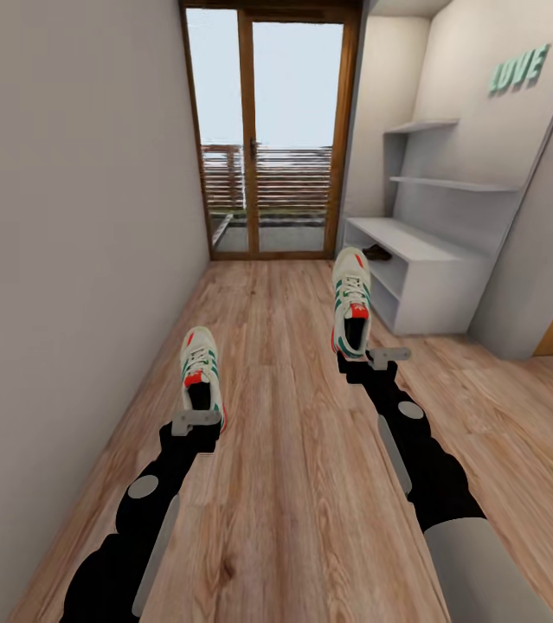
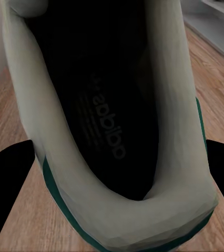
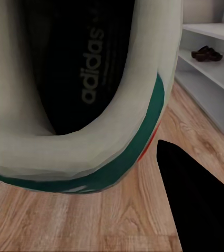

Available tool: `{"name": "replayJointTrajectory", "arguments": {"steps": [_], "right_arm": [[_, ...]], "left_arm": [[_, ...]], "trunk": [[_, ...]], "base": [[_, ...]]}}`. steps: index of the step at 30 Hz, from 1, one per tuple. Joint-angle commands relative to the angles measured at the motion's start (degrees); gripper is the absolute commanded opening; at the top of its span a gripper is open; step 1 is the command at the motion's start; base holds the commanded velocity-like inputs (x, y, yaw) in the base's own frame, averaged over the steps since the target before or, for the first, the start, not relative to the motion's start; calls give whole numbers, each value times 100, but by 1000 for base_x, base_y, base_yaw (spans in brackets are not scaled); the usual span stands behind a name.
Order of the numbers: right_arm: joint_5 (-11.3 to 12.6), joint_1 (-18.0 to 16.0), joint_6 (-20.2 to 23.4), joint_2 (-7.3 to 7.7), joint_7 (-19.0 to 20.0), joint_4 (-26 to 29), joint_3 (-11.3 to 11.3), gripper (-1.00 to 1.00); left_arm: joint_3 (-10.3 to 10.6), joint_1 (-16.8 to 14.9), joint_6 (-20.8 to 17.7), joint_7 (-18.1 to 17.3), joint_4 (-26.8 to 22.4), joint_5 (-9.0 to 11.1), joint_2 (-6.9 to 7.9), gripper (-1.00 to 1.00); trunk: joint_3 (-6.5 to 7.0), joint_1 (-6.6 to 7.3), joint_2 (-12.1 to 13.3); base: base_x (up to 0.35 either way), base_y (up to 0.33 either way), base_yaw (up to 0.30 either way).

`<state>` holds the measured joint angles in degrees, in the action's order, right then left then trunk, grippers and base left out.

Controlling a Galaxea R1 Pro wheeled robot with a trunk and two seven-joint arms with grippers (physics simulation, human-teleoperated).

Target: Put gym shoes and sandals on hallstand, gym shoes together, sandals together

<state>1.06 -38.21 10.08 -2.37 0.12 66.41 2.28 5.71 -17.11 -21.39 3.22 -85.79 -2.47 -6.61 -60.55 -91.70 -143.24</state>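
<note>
Gym shoe [image 1: 200, 377] per tool [image 1: 196, 422] — aloft

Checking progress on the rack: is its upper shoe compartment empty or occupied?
Occupied: the rack has a dark brown sandal lying in its upper compartment. Whether a second sandal is there, cannot tell.
</note>
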Motion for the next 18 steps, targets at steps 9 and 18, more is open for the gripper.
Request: {"name": "replayJointTrajectory", "arguments": {"steps": [9,18], "right_arm": [[17,-2,33,2,-3,12,0,-100],[17,-2,32,2,-3,11,0,-100]], "left_arm": [[17,-3,-32,30,-8,-33,-5,-100],[17,-3,-32,30,-8,-33,-7,-100]], "trunk": [[-6,-2,-2],[-6,-2,-2]], "base": [[345,0,0],[345,0,0]]}}
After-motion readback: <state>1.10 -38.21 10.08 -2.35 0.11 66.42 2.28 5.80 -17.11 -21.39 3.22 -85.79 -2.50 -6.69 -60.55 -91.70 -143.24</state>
